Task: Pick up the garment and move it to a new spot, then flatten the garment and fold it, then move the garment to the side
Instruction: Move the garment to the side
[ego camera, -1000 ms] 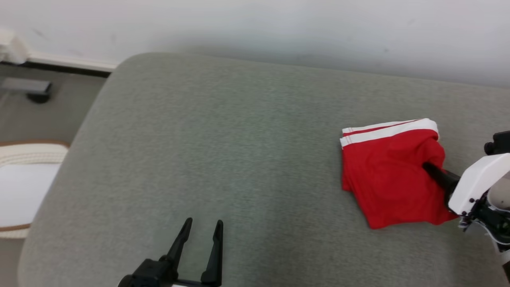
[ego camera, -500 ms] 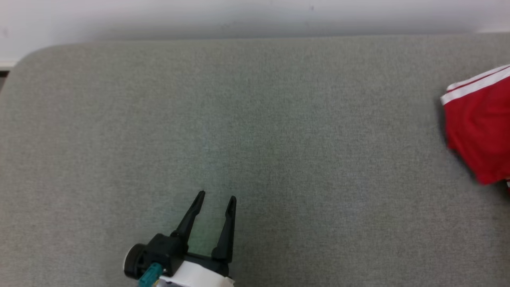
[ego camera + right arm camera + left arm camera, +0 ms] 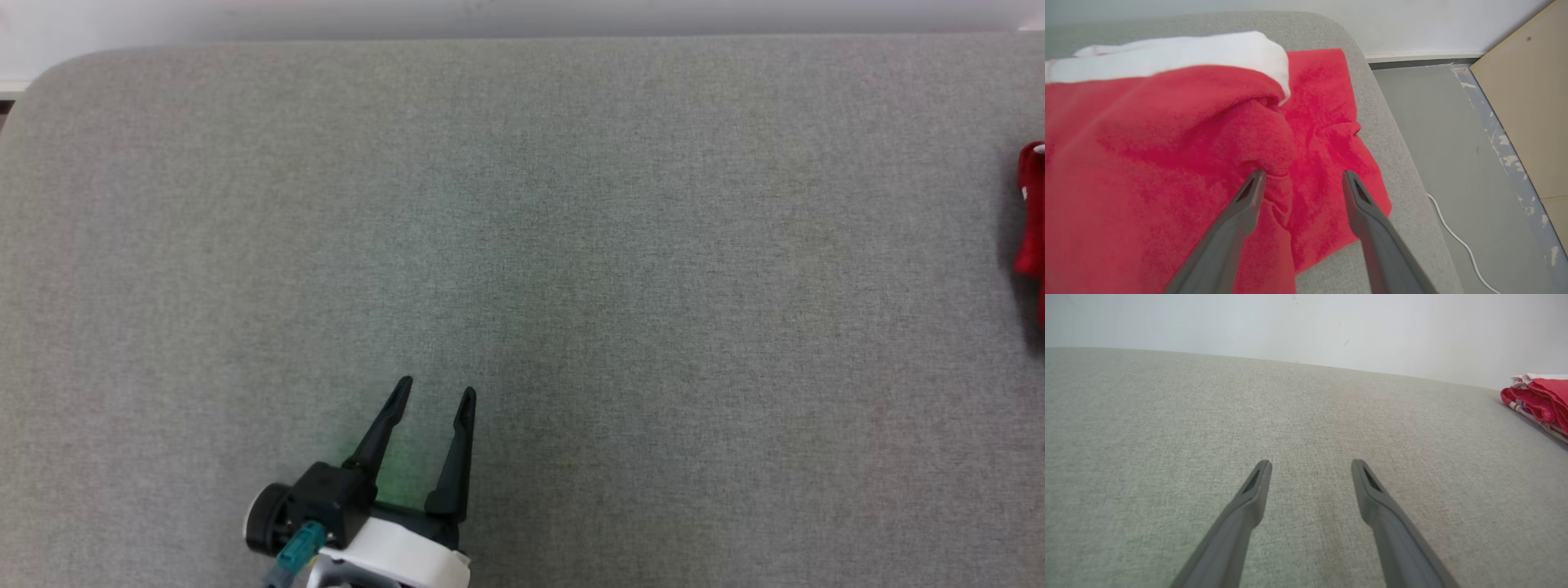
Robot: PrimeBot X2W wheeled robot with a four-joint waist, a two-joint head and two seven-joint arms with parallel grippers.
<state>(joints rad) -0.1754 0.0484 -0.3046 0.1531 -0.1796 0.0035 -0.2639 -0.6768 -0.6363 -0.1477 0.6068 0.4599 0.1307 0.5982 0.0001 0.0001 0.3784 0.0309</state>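
Right gripper spread above folded garment — white trim far side.

The left gripper points out over a grey woven bench, its two dark fingers spread well apart, with bare fabric showing in the gap between them. Whether the tips touch the fabric cannot be told. The bench runs away to a gently curved far edge, and behind that edge stands a pale wall with a few faint marks. The garment lies near the far edge, well apart from the fingers and partly cut off by the side of the view. It is a folded red bundle with white trim showing along its stacked layers.
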